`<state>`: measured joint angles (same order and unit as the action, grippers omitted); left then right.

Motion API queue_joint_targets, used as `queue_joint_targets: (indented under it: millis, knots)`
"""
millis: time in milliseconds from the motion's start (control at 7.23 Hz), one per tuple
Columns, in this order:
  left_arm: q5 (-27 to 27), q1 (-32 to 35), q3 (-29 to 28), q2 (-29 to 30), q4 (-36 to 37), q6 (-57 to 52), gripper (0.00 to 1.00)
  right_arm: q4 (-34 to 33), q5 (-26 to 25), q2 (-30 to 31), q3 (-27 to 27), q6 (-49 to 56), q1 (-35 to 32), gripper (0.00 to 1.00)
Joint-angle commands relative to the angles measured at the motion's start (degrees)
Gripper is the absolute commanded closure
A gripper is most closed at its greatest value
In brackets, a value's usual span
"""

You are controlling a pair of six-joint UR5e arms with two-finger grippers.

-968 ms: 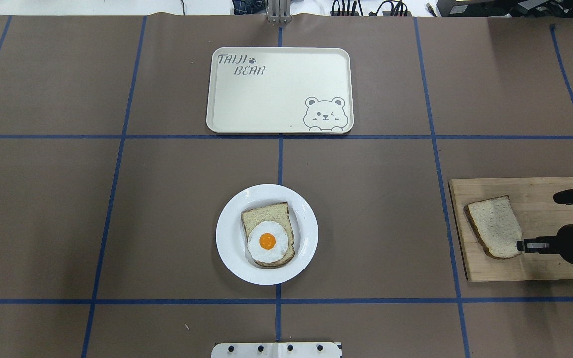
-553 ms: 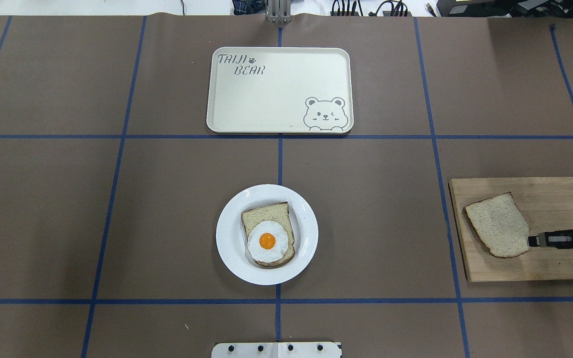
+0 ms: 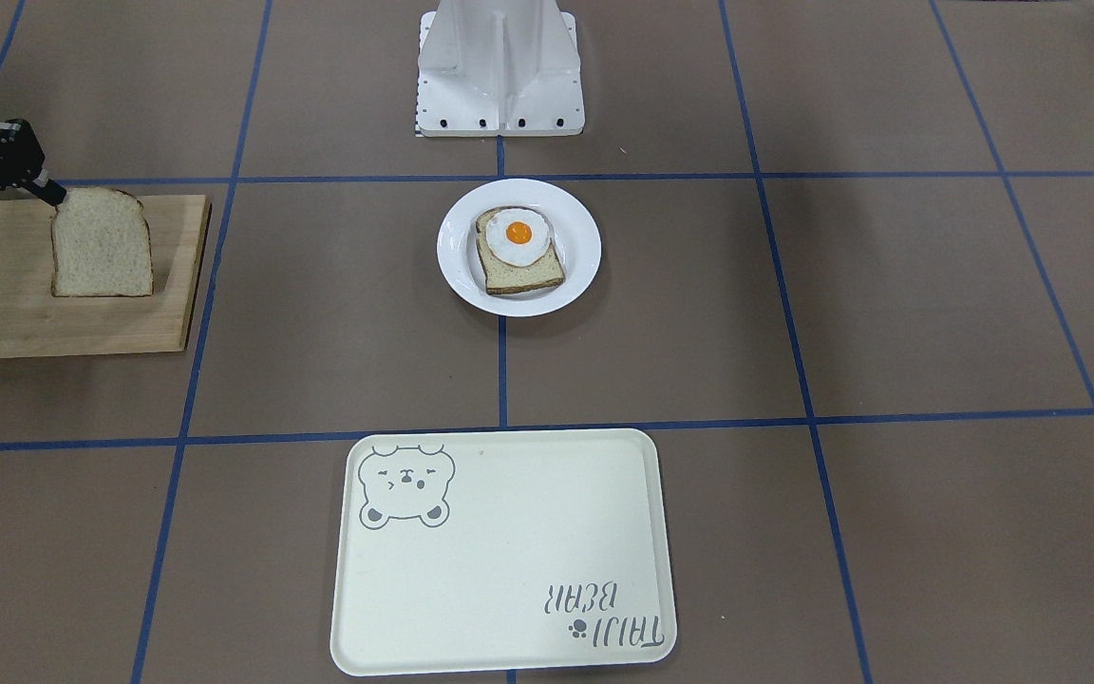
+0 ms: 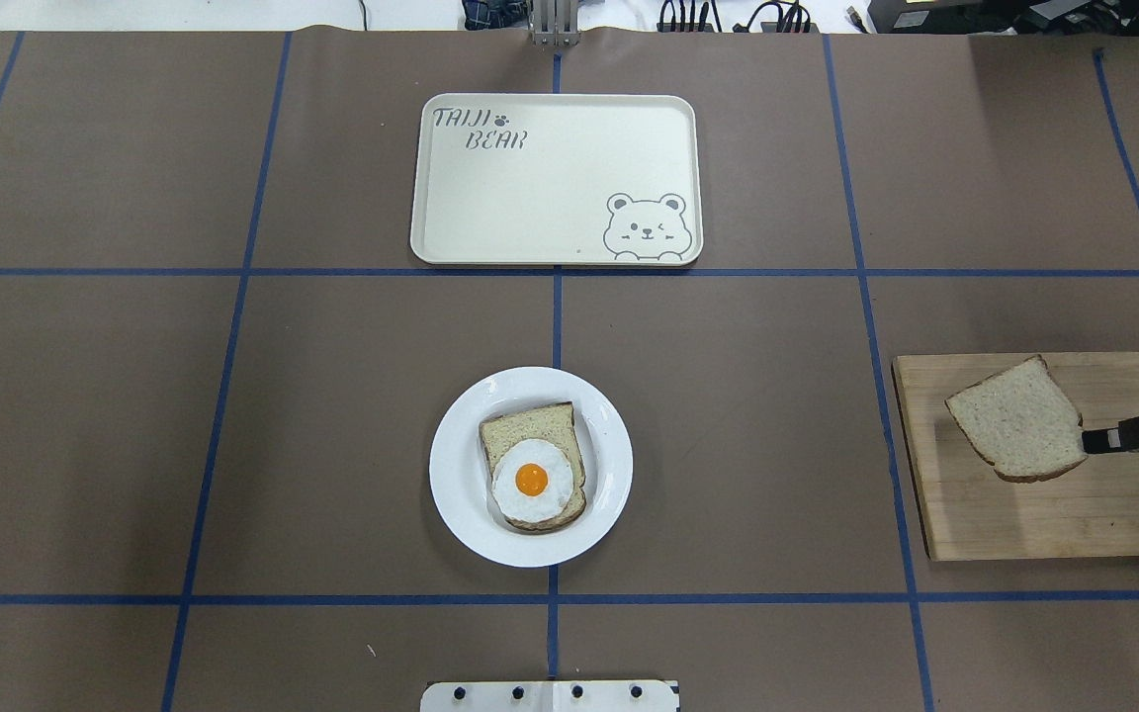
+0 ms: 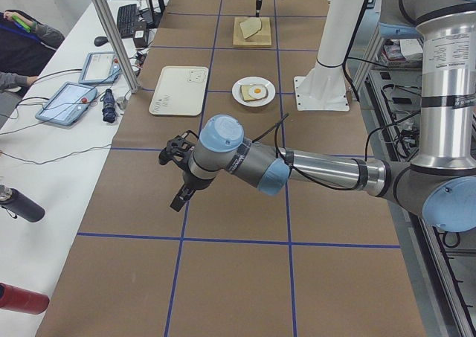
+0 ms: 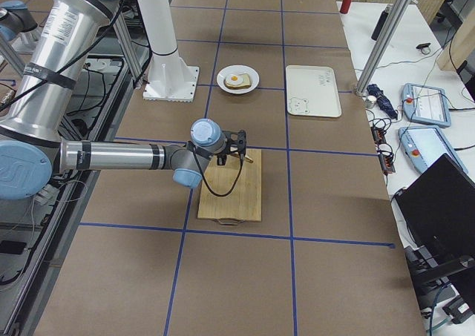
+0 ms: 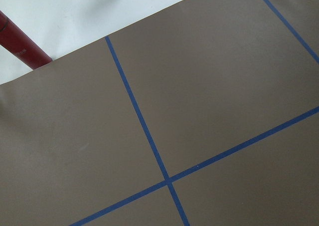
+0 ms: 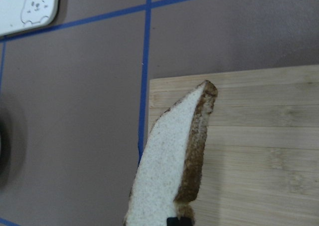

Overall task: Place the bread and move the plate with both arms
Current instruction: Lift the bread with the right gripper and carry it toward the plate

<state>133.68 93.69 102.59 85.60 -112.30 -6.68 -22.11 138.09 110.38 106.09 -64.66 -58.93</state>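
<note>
The plain bread (image 4: 1019,420) hangs tilted just above the wooden cutting board (image 4: 1054,524) at the right. My right gripper (image 4: 1089,438) is shut on its right edge; in the front view it (image 3: 55,195) pinches the slice's (image 3: 101,242) upper corner. The right wrist view shows the slice (image 8: 172,161) edge-on over the board. The white plate (image 4: 461,514) sits at centre front and holds a bread slice with a fried egg (image 4: 532,465). My left gripper (image 5: 178,181) shows only in the exterior left view, hovering over bare table far from the plate; I cannot tell if it is open.
A cream tray with a bear drawing (image 4: 555,178) lies at the far centre, beyond the plate. The white robot base (image 4: 550,695) is at the near edge. A red bottle (image 7: 20,46) lies off the table's left end.
My right gripper has lifted the plain bread off the board and carried it a little right and away, tilting it. The right arm has drawn back toward the view's right edge.
</note>
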Motion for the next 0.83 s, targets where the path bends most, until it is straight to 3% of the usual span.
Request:
queue_joint_targets:
  millis: [0,415,691]
  knots:
    - [0.0,0.0,0.07,0.0,-0.02,0.09,0.02,-0.12,5.08,-4.54,-0.09,-1.34,-4.44,1.0]
    - [0.0,0.0,-0.02,0.09,0.07,0.7,0.02,-0.65,2.55,-18.83,-1.66,-17.8,-2.26,1.0]
    - [0.26,0.0,-0.02,0.09,0.07,1.32,0.02,-0.65,-9.54,-23.52,-1.33,-22.85,6.94,1.0]
